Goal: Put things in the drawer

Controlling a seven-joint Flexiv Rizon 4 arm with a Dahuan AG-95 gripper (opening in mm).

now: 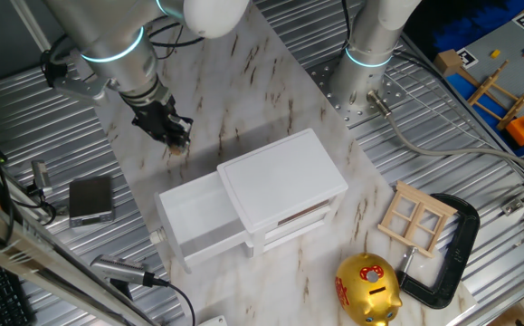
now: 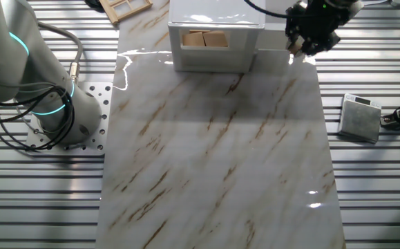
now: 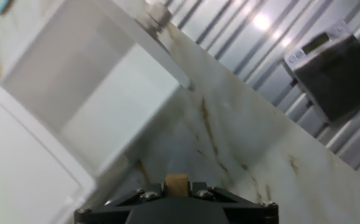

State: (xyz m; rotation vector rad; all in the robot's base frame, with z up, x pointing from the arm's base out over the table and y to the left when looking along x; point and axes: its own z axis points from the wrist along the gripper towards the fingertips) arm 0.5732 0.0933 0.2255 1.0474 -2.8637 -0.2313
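Note:
The white cabinet (image 1: 284, 177) stands mid-table with its top drawer (image 1: 189, 210) pulled out to the left, and the tray looks empty. The drawer's round knob (image 3: 158, 14) shows in the hand view, above the open tray (image 3: 99, 93). My gripper (image 1: 173, 134) hovers over the marble just behind and left of the drawer. It is shut on a small wooden block (image 3: 176, 183) that sits between the jaws. In the other fixed view my gripper (image 2: 310, 36) is right of the cabinet (image 2: 213, 31), whose near opening shows tan wooden blocks (image 2: 205, 39) inside.
A grey box device (image 1: 91, 199) lies on the ribbed metal left of the marble. A wooden window frame (image 1: 415, 217), a black C-clamp (image 1: 452, 249) and a gold piggy bank (image 1: 367, 288) sit right of the cabinet. The arm's base (image 1: 370, 54) rises at the back.

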